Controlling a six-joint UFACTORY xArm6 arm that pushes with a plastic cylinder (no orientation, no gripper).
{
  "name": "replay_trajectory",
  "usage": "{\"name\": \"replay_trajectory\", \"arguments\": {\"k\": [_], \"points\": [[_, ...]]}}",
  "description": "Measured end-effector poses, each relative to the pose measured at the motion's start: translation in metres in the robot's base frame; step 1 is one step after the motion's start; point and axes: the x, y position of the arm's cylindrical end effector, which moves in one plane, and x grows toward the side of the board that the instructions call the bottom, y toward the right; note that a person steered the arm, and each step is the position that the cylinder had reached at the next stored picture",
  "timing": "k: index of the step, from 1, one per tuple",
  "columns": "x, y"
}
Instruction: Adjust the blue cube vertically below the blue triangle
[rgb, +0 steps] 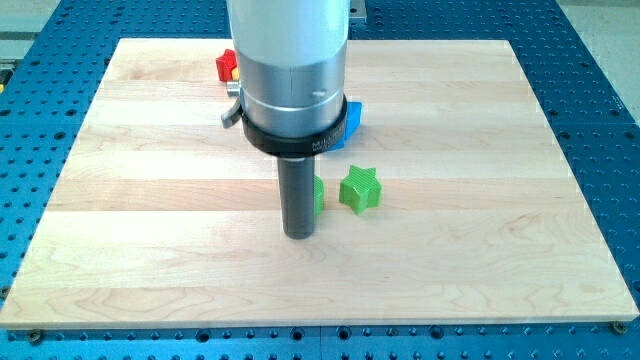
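Blue block (349, 124), shape not to be made out, showing only as a sliver at the right edge of the arm's silver housing (290, 70), a little above the board's middle; whether cube or triangle, cannot tell, and only one blue piece in sight. Red block (226, 66) peeking out at the housing's left near the view's top, mostly hidden, shape unclear. Green star (360, 190) standing free near the board's centre, below the blue block and apart from it. A second green block (318, 195) just left of the star, largely covered by the dark rod, shape unclear. My tip (299, 236) down on the wooden board (480, 250), just below and left of that hidden green block, seemingly touching it, well below the blue block. No claw here, only the straight rod. Blue perforated table (600, 90) around the board.
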Motion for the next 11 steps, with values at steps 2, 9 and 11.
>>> {"name": "replay_trajectory", "arguments": {"k": [2,9,11], "points": [[0.004,-0.074],[-0.145,0.052],[-0.141,0.093]]}}
